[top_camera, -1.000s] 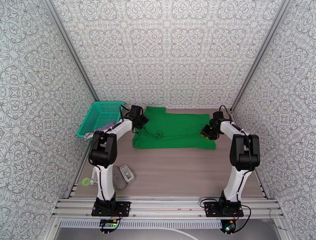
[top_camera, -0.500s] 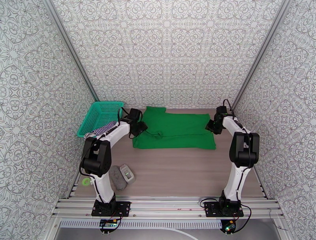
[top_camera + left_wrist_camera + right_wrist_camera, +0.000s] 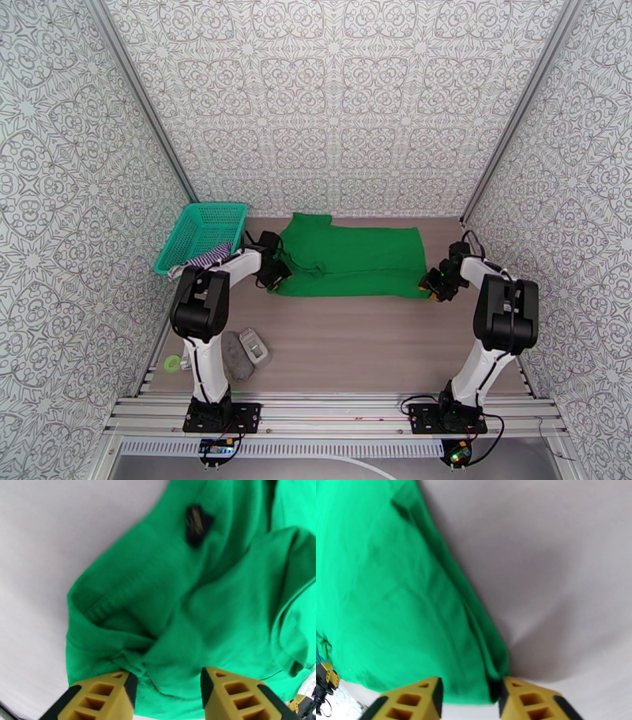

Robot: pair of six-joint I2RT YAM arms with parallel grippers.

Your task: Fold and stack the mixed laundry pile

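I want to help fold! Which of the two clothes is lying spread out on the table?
The green shirt; the striped top is bunched by the basket.

No readable text, nos. or brand anywhere. Small dark tag (image 3: 196,524) on green shirt (image 3: 189,610): too blurred to read.

White arms (image 3: 204,363) with black joints and black cables; yellow, hollow-celled fingers (image 3: 100,695) faced in black.
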